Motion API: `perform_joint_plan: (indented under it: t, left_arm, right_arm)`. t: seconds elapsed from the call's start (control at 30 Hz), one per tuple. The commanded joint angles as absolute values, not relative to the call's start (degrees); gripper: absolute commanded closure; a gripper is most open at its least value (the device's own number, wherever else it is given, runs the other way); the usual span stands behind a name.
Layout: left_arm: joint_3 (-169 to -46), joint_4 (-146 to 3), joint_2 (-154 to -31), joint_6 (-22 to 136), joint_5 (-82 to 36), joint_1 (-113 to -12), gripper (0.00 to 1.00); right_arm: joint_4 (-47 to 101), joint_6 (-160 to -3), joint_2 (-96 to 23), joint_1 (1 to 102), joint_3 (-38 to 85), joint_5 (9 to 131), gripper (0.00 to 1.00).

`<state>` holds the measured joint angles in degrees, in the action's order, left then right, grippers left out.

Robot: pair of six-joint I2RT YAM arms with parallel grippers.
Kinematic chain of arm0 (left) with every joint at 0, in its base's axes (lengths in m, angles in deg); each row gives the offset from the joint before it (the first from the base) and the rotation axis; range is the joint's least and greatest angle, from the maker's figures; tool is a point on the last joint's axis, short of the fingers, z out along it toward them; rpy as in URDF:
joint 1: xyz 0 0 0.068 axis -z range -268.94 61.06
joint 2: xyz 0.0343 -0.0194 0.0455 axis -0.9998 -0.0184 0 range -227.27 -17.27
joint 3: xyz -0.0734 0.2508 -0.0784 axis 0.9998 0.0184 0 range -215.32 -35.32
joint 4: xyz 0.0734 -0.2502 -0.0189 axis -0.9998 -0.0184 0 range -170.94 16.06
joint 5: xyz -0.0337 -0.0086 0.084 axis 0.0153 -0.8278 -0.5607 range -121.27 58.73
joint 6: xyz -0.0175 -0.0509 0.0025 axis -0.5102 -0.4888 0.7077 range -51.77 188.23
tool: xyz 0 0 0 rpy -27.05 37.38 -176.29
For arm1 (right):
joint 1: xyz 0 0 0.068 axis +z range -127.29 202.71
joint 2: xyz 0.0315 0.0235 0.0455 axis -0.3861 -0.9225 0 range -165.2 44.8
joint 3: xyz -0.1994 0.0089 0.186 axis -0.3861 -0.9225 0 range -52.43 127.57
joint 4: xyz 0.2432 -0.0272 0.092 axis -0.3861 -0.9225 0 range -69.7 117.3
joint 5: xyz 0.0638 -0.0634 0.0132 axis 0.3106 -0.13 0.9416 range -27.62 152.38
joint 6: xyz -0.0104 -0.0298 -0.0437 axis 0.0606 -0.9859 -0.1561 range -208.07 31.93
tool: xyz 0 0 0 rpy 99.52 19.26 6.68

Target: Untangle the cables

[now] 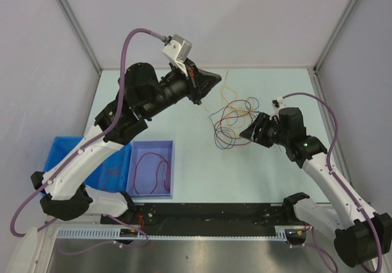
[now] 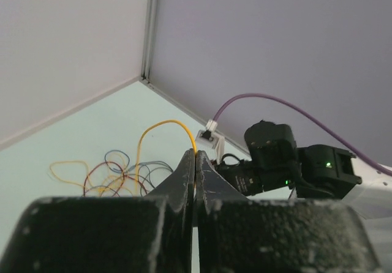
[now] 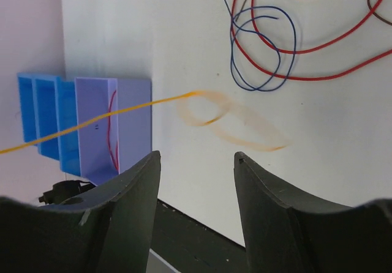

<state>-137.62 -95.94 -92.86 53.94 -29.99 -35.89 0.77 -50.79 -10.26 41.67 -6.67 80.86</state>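
Note:
The tangle of cables (image 1: 233,119), thin red, blue, orange and dark loops, lies on the table right of centre. My left gripper (image 1: 214,81) is raised above the table's far side and shut on a yellow cable (image 2: 160,125), which arcs from the fingertips (image 2: 196,154) down to the tangle (image 2: 116,175). My right gripper (image 1: 248,132) hovers open and empty at the tangle's right edge. In the right wrist view its jaws (image 3: 197,155) stand wide apart. An orange-yellow cable (image 3: 122,109) stretches across beyond them, blurred at its loop. Red and blue loops (image 3: 264,48) lie further off.
A purple bin (image 1: 150,147) with a red cable (image 1: 164,170) in it stands at the near left, beside a blue bin (image 1: 61,145). Both show in the right wrist view, purple (image 3: 133,101) and blue (image 3: 43,101). Grey walls close the back and sides. A black strip (image 1: 214,212) runs along the near edge.

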Motion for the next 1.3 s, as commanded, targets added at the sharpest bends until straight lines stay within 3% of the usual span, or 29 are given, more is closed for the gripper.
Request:
perform_joint_plan:
  t: [0.0, 0.3, 0.5, 0.87, 1.27]
  left_arm:
    - [-132.5, -90.6, -89.7, 50.4, -30.5, -36.0, 1.00]
    - [-102.6, -77.5, -79.8, 44.2, -13.4, -36.0, 1.00]
    - [-88.8, -75.2, -75.6, 40.7, -11.5, -36.0, 1.00]
    - [-81.1, -75.3, -78.0, 39.7, -17.4, -36.0, 1.00]
    - [-73.9, -71.0, -80.0, 35.5, -24.1, -36.6, 1.00]
  right_arm:
    - [2.8, -52.8, -6.4, 41.8, -6.5, 80.9, 0.44]
    - [-3.2, -55.2, -1.3, 37.9, -6.5, 76.4, 0.45]
    - [-2.5, -56.8, 2.0, 34.7, -6.5, 78.4, 0.44]
    - [-5.8, -50.6, -7.5, 35.1, -8.1, 79.6, 0.45]
    - [3.4, -42.8, -19.0, 57.4, -12.0, 73.7, 0.48]
